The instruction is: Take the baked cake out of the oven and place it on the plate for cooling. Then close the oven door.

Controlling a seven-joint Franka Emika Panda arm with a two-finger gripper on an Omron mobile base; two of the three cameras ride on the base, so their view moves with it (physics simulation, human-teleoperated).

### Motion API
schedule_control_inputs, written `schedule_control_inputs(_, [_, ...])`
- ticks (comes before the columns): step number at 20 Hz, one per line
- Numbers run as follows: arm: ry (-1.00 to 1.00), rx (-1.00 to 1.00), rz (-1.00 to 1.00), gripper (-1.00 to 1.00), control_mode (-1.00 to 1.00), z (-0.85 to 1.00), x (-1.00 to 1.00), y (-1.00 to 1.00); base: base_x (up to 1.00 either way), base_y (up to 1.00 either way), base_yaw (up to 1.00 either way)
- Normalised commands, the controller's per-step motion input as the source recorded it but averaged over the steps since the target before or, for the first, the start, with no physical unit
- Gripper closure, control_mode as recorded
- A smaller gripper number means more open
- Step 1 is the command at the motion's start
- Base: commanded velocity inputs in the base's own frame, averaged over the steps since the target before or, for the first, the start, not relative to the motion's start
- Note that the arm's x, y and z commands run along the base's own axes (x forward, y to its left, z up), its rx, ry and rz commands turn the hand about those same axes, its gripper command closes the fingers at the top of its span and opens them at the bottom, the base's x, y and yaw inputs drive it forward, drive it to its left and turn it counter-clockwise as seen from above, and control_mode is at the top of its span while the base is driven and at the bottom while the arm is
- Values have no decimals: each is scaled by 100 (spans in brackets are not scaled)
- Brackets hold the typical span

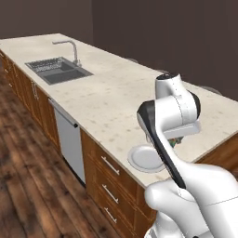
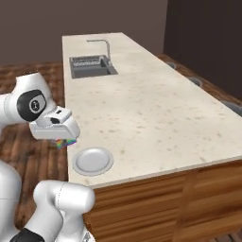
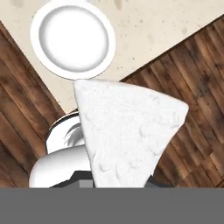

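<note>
So the cake (image 3: 129, 135) is a white wedge-shaped slice with a bumpy frosted-looking top, and in the hand view it sits right up close, clamped in the gripper (image 3: 120, 183), whose jaws are pulled in tight on it. From the right base view you can just catch a bit of rainbow-coloured stuff (image 2: 63, 142) poking out under the white hand, which looks like the slice's underside, though it's too small to be sure. The slice hangs in the air just off the near edge of the counter, over the wood floor (image 3: 192, 74) and partly over the counter edge, not touching anything below. The plate (image 2: 93, 160) is right nearby: a round white one, bare, sitting on the counter (image 2: 156, 108) close to its front edge, and in the hand view it's just beyond a corner of the wedge's wide end. The counter is a long pale speckled stone island top. Way down at the far end there's a dark grey sink (image 1: 59, 70) with a bent silver tap (image 1: 69, 48) behind it. Under the counter you get brown wood cabinets with bar handles (image 1: 110, 165) and a light grey dishwasher panel (image 1: 69, 139). The floor is dark wood planks all round, and the walls behind are a dull dark brown.
</note>
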Motion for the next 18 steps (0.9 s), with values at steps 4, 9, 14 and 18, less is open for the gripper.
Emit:
schedule_control_inputs(4, [0, 5, 27, 100, -100, -7, 47, 4, 19, 8, 10])
schedule_control_inputs(9, [-7, 6, 16, 100, -100, -19, 52, -17, 0, 0, 0])
schedule_control_inputs(14, [-1, 13, 13, 100, -100, -48, 54, -16, 0, 0, 0])
schedule_control_inputs(18, [7, 25, 18, 100, -100, -71, 87, -4, 0, 0, 0])
